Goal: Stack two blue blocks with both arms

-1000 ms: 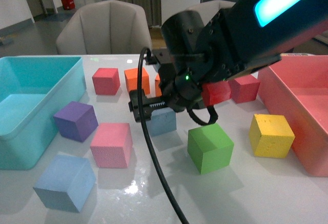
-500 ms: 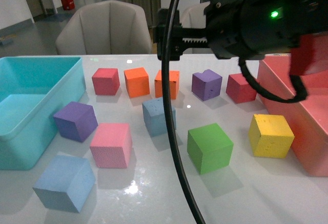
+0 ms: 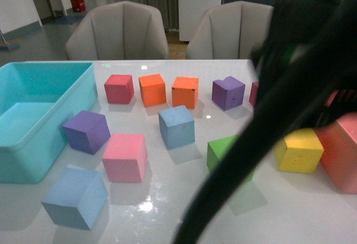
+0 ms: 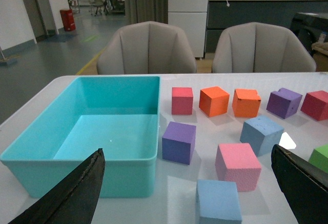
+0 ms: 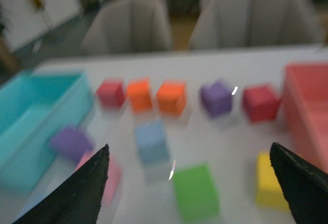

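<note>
Bare table (image 3: 167, 199) rings the middle blue block (image 3: 177, 125) and nearer blue block (image 3: 75, 196)

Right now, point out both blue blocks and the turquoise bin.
centre blue block (image 3: 178, 131), front view, on its front face.
near blue block (image 3: 74, 196), front view, middle of the visible cube.
turquoise bin (image 3: 22, 166), front view, on its near outer wall.
</note>
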You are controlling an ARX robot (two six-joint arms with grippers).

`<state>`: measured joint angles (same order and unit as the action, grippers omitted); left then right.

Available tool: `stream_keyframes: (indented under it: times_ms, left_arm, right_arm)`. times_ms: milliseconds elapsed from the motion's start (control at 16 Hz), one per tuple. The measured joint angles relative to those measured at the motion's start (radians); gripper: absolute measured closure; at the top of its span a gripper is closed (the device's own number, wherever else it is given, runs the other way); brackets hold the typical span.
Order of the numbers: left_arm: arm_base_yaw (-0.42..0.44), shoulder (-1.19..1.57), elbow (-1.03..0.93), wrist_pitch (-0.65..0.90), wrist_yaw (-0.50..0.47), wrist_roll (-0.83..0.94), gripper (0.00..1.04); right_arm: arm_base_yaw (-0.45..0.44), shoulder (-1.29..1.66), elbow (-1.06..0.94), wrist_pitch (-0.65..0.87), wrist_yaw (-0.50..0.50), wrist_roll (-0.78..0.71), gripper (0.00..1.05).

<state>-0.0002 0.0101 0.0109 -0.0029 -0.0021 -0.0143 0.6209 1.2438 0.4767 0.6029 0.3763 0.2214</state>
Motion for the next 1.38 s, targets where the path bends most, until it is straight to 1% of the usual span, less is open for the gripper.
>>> stream_keyframes:
  times_ms: [62,125,188,250,375,438,500,562,625,875,1188,1375]
  left_arm:
    - [-0.002,0.000,0.000,0.003,0.006,0.000,0.07]
    - [-0.001,0.000,0.000,-0.001,0.000,0.000,0.07]
    - [0.002,0.000,0.000,-0.003,-0.002,0.000,0.07]
    - [-0.005,0.000,0.000,0.003,0.003,0.001,0.07]
    - [0.001,0.000,0.000,-0.002,0.002,0.001,0.07]
    - [0.000,0.000,0.000,0.000,0.002,0.001,0.07]
    - [0.000,0.000,0.000,0.000,0.002,0.001,0.07]
    - [0.000,0.000,0.000,0.000,0.002,0.001,0.07]
    - [0.000,0.000,0.000,0.000,0.002,0.001,0.07]
    - [0.000,0.000,0.000,0.000,0.002,0.001,0.07]
    - [0.000,0.000,0.000,0.000,0.002,0.001,0.07]
    - [0.000,0.000,0.000,0.000,0.002,0.001,0.07]
  right_arm:
    - [-0.023,-0.062,-0.075,0.134,0.111,-0.070,0.23]
    - [-0.078,-0.116,-0.161,0.196,0.119,-0.126,0.32]
    - [-0.187,-0.072,-0.178,0.285,0.062,-0.163,0.43]
    - [-0.299,-0.080,-0.195,0.247,-0.034,-0.188,0.56]
    - [-0.443,-0.335,-0.341,0.124,-0.197,-0.207,0.83]
    - [-0.553,-0.462,-0.386,0.074,-0.307,-0.212,0.98]
    - [-0.623,-0.534,-0.420,0.035,-0.354,-0.216,1.03]
    - [-0.627,-0.538,-0.453,0.095,-0.363,-0.215,1.03]
    - [-0.621,-0.568,-0.464,0.034,-0.375,-0.216,1.03]
    - [-0.621,-0.671,-0.464,-0.032,-0.376,-0.216,1.03]
    - [-0.621,-0.868,-0.464,-0.225,-0.376,-0.216,1.03]
    - [-0.621,-0.946,-0.465,-0.299,-0.376,-0.216,1.03]
